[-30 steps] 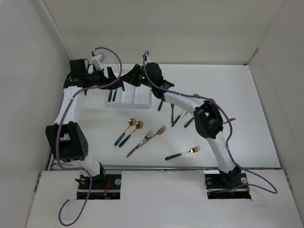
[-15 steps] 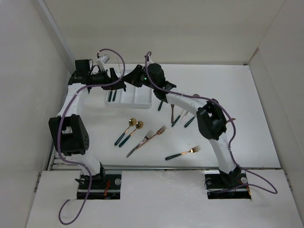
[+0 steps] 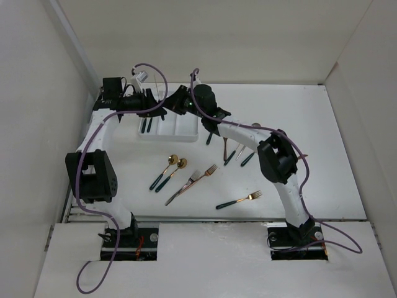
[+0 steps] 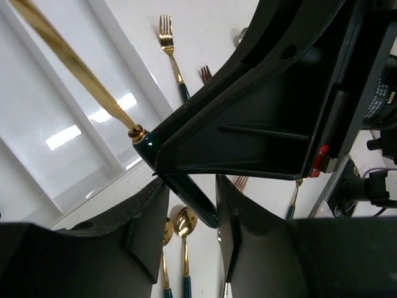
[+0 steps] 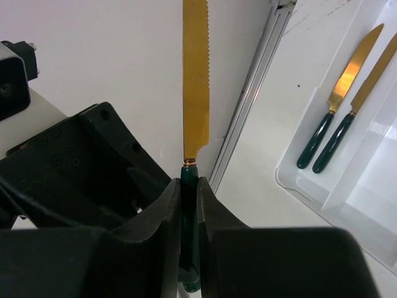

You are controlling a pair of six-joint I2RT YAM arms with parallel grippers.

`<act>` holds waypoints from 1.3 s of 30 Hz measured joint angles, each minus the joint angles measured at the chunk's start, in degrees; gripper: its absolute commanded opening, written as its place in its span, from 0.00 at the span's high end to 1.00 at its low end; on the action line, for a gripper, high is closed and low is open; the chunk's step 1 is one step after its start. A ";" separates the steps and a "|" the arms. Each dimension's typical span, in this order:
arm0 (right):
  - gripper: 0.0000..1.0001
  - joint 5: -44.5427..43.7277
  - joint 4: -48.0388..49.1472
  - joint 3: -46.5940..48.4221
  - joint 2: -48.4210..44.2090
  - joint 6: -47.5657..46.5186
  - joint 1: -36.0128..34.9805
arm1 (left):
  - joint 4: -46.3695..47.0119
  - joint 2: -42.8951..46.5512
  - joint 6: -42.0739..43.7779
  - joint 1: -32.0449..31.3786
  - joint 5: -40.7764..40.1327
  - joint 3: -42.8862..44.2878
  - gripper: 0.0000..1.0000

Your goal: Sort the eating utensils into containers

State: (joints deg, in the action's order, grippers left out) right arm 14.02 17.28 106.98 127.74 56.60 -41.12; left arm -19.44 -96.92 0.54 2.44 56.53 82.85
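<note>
My right tool (image 5: 189,189) clamps a knife (image 5: 195,81) by its handle; my left tool (image 4: 188,198) stands part-open around that handle. The tray (image 5: 372,186) beside them holds two knives (image 5: 332,141); forks (image 3: 193,180) and spoons (image 3: 174,161) in front of them await sorting.

We see the left gripper (image 3: 155,104) and right gripper (image 3: 172,103) nose to nose over the far left corner of the white tray (image 3: 185,128), a knife (image 5: 195,74) bridging them, passing from right to left. The right arm (image 3: 242,133) slants across the tray's right side. Loose spoons (image 3: 174,159) and forks (image 3: 196,178) clutter the middle of the table (image 3: 329,149); its right side lies open to the wall (image 3: 375,93).
</note>
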 measured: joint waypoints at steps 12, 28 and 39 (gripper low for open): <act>0.98 -0.02 -0.57 -0.79 0.13 -0.22 0.17 | -1.01 -3.02 -0.83 0.46 -0.26 -0.02 1.00; 0.41 0.42 -0.79 -16.70 -10.34 -5.46 6.23 | -2.93 -19.71 -1.42 -0.37 -33.59 14.16 1.00; 0.41 -1.33 -1.75 -18.27 -15.67 -10.93 6.60 | -4.61 -25.05 3.08 -1.40 -39.82 16.24 0.97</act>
State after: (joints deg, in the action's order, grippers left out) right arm 12.69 15.53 88.71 112.07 45.67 -34.52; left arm -24.05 -121.97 3.62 1.04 16.71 99.09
